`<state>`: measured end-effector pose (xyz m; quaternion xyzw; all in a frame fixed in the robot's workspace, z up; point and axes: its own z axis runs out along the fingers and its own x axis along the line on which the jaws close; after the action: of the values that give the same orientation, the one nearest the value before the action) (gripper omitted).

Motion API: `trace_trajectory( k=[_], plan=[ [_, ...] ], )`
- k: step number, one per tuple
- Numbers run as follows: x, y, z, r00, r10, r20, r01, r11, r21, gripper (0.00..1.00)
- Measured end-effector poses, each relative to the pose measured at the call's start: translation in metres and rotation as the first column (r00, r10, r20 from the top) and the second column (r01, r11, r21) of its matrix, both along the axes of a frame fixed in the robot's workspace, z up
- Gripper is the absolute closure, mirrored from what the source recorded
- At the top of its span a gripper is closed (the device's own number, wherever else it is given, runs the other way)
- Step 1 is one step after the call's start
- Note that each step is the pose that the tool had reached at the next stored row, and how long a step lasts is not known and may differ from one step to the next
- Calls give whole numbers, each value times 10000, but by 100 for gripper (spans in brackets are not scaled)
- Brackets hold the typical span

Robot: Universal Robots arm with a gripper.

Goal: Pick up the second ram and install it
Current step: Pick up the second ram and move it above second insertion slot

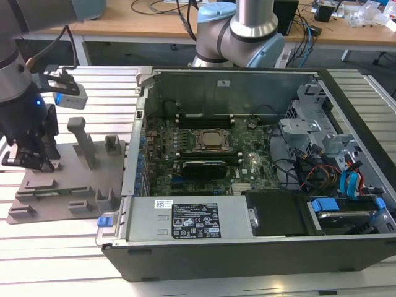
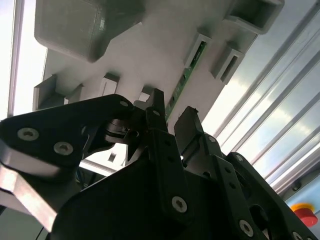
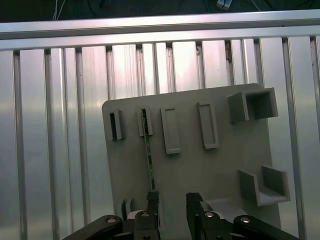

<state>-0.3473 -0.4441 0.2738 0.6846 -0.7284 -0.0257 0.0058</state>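
End effector sits low over the grey holder tray on the worktop, at the exterior view's left. Jaws partly open, gripping nothing. Second ram stands on edge in a tray slot. Both fingertips are above it, clear of it.

An open dark-grey metal computer case lies on the ribbed silver aluminium tabletop. Inside, a green motherboard carries a square metal processor socket at its middle, with blue and red cables bunched at three o'clock of it. At nine o'clock of the case, just beside it, sits a grey plastic holder plate. A light wooden desk runs behind at twelve o'clock.
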Motion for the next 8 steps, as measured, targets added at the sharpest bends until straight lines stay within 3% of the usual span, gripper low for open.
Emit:
trace_trajectory(
  k=[8],
  plan=[
    [-4,0,-128,10000,0,0,0,10000,-9,64]
  ],
)
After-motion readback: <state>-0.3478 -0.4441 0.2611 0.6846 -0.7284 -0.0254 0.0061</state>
